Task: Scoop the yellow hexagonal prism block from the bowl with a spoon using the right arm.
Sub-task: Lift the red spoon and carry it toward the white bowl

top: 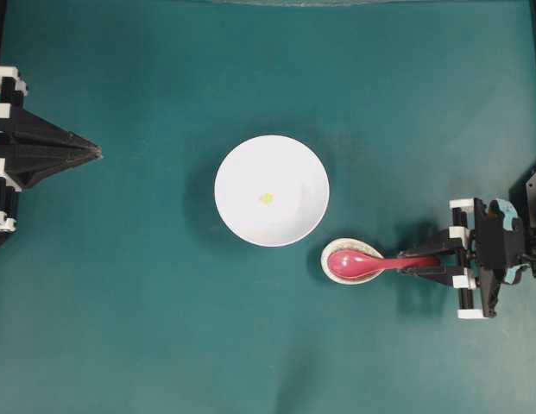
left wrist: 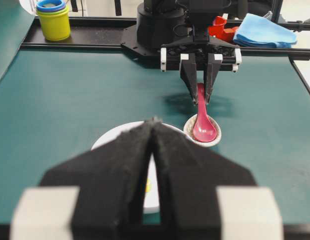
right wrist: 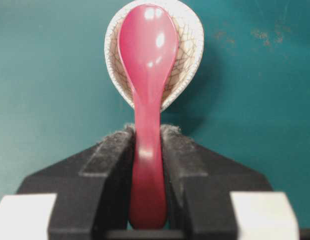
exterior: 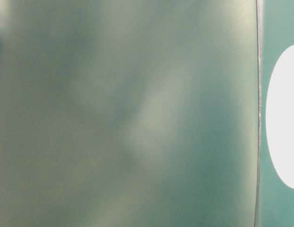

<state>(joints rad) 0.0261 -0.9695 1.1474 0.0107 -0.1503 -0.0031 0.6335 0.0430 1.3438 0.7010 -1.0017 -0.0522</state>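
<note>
Because the spoon (right wrist: 147, 90) is glossy, hard and smooth, it looks slippery, so a hold on the straight handle, where the sides run nearly parallel, seems the sound choice. The right gripper (right wrist: 147, 137) has its 2 padded fingers (right wrist: 115, 150) pressed against that handle on both sides, gripping it just behind the scoop. The scoop lies in a small oval rest (right wrist: 187, 55) with a crackled grey-white glaze, right of the bowl (top: 242, 216) and just beside its rim.

The block (top: 266, 198) sits alone near the middle of the bowl, apart from the wall. It is tiny and probably light, and on that slick white glaze it may skid ahead of the spoon's lip instead of riding in. The bowl's curved wall could serve as a backstop. Spoon, rest and bowl look like ceramic or a similar stiff ware, so hard knocks are a risk.

The left gripper (left wrist: 154, 131) sits far left of the bowl on the green mat (top: 121, 328), jaws closed on nothing.
</note>
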